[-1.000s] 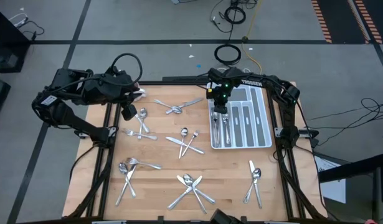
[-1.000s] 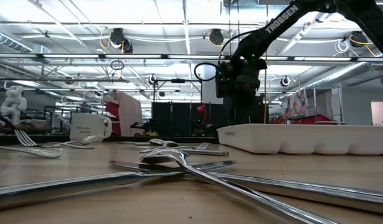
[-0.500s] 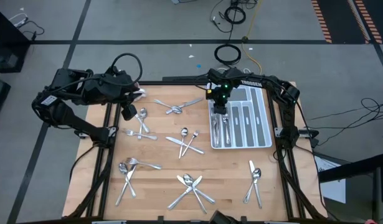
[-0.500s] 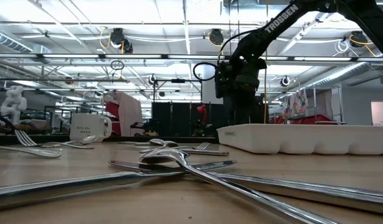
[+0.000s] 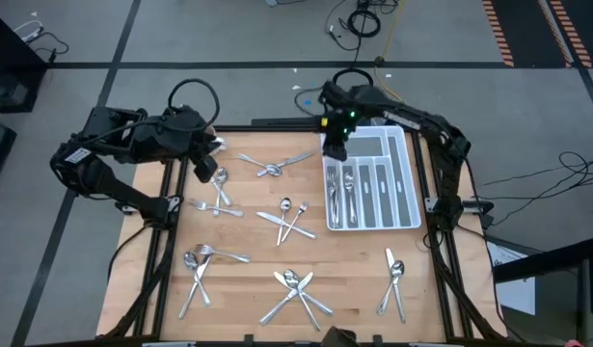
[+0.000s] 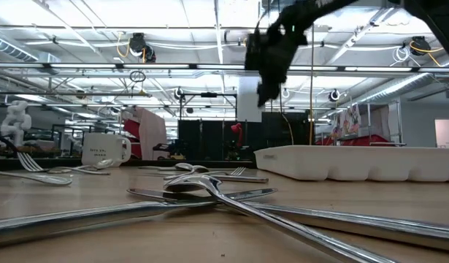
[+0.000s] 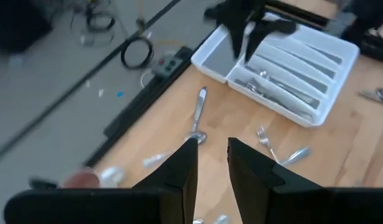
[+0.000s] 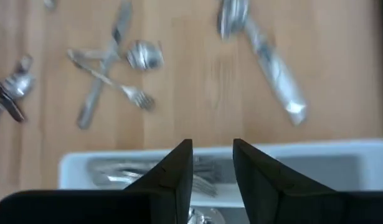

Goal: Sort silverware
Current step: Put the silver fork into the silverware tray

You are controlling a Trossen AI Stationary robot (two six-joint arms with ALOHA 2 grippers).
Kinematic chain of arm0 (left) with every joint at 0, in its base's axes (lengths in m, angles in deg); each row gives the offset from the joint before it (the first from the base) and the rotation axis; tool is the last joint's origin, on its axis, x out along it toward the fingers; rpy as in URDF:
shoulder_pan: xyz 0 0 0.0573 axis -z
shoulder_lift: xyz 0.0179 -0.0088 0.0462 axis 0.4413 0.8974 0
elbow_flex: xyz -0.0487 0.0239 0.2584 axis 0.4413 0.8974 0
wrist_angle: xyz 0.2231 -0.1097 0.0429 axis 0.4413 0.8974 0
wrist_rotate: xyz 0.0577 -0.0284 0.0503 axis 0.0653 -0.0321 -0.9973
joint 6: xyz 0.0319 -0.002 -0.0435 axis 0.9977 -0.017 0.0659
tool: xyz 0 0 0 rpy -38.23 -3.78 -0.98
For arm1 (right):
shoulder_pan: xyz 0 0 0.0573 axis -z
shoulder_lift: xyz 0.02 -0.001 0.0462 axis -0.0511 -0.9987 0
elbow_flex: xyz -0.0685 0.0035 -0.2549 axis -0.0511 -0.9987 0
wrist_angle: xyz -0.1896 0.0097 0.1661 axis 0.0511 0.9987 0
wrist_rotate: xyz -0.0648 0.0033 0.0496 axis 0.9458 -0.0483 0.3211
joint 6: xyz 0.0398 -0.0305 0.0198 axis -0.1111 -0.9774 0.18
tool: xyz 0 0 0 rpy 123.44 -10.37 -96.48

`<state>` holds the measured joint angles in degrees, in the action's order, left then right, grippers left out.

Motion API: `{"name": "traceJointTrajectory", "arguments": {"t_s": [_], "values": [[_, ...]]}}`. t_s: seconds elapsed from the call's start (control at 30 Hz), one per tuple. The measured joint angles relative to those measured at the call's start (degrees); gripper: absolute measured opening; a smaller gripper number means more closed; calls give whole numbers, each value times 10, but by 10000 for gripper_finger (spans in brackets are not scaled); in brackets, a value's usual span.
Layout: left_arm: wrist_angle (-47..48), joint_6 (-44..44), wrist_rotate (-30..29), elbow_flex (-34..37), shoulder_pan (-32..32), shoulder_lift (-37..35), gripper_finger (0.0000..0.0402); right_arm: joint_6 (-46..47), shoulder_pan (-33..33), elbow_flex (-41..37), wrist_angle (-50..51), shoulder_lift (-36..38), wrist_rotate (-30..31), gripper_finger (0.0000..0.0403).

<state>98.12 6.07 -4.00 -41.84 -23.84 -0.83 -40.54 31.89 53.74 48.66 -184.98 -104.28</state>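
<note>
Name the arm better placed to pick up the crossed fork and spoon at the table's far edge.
Probably the right: its gripper, empty with jaws apart, hangs at the tray's far-left corner, beside the crossed pair. The left gripper hovers by the left edge.

floor [image 5: 229, 39]: grey, taped lines | ceiling lights [image 6: 253, 42] | wooden table [image 5: 238, 280]

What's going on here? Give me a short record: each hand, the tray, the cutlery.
right hand: open, empty, raised above the far end of the tray
left hand: near the table's far left corner, fingers apart, nothing between them
tray: white, divided, some pieces in its left slots
silverware: scattered in small piles on the wooden table
</note>
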Motion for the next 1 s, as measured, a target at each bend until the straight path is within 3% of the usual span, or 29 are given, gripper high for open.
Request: {"name": "traceJointTrajectory", "arguments": {"t_s": [0.13,0.3,0.43,0.6,0.77,1.0], "values": [[0,-91,-3,81,13,-1,93,-8,-9,98,54,26,19,107],[1,-197,7,263,41,0,93,-23,-18,189,127,67,65,107],[-25,-301,45,399,63,0,93,-30,-20,202,159,115,84,107],[-88,-425,89,510,102,1,93,-30,-19,202,195,169,113,107],[-157,-427,131,573,151,1,93,-31,-19,202,211,209,120,107],[-164,-395,142,605,226,1,93,-28,-19,202,224,232,120,107]]}}
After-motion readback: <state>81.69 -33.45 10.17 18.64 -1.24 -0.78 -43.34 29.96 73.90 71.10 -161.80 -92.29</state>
